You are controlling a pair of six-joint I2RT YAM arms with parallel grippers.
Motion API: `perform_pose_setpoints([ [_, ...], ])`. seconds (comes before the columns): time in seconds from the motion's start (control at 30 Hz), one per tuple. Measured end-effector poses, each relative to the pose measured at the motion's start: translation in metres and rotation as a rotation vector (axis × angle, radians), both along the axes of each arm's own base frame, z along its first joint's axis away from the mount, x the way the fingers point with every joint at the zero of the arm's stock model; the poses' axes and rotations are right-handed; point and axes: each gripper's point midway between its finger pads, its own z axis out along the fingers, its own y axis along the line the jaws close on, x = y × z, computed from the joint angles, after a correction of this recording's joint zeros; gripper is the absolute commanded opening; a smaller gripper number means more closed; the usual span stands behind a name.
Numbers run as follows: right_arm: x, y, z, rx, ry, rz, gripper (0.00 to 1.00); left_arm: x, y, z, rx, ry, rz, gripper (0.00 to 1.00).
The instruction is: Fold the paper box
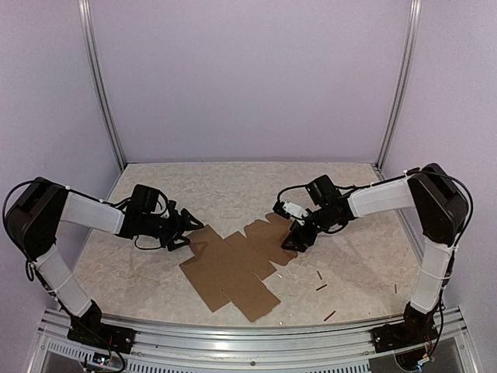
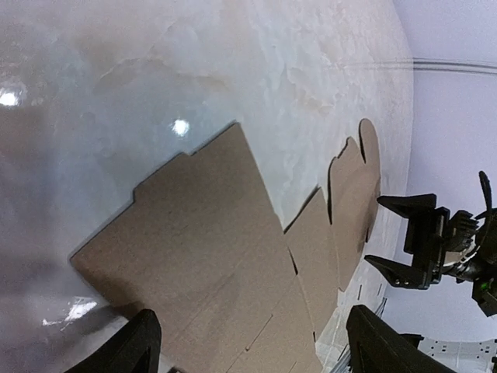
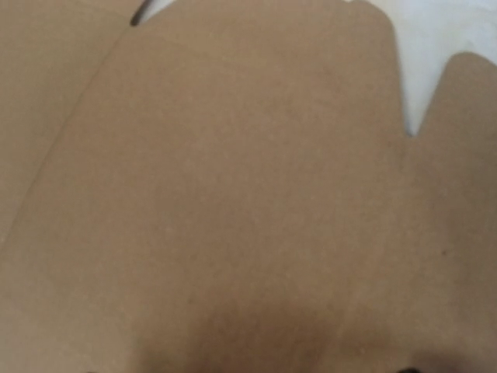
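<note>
Enclosing the marbled table (image 1: 233,186) and paper box (image 1: 237,268) stand lilac walls (image 1: 248,78).

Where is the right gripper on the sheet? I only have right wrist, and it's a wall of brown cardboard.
Observer: The top view puts the right gripper at the far right flaps of the paper box, which lies flat with nothing folded.
Operator: Jaws open?
Observer: Yes. The left wrist view shows its fingers spread with nothing between them.
Operator: Left arm?
Observer: The left gripper is at the sheet's far left edge, also open, facing yours across the cardboard.
</note>
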Motion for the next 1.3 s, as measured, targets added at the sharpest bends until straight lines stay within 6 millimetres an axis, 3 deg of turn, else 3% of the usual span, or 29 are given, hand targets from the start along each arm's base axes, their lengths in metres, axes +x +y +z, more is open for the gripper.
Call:
perform_pose_setpoints([
  [0.3, -0.002, -0.001, -0.007, -0.015, 0.015, 0.008, 0.79, 0.022, -0.018, 0.046, -0.103, -0.204, -0.022, 0.79],
  [0.37, -0.003, -0.001, -0.007, -0.015, 0.015, 0.009, 0.79, 0.025, -0.018, 0.048, -0.098, -0.208, -0.013, 0.81],
  [0.6, -0.003, -0.001, -0.003, -0.014, 0.012, 0.010, 0.81, 0.036, 0.001, 0.031, 0.066, -0.095, 0.074, 0.84],
  [0.77, -0.003, 0.004, 0.020, 0.006, -0.031, 0.021, 0.82, 0.012, 0.017, 0.000, 0.150, 0.023, 0.091, 0.84],
  [0.87, -0.009, 0.021, 0.034, 0.016, -0.050, 0.069, 0.80, 0.000, 0.024, -0.010, 0.175, 0.054, 0.096, 0.84],
  [1.0, -0.047, 0.042, 0.045, 0.027, -0.078, 0.226, 0.81, -0.008, 0.026, -0.010, 0.178, 0.063, 0.093, 0.83],
  [1.13, -0.112, 0.038, 0.057, 0.002, -0.181, 0.434, 0.80, -0.016, 0.031, -0.010, 0.186, 0.064, 0.088, 0.83],
  [1.3, -0.171, 0.056, 0.050, -0.075, -0.356, 0.642, 0.74, -0.015, 0.035, -0.011, 0.200, 0.057, 0.087, 0.82],
])
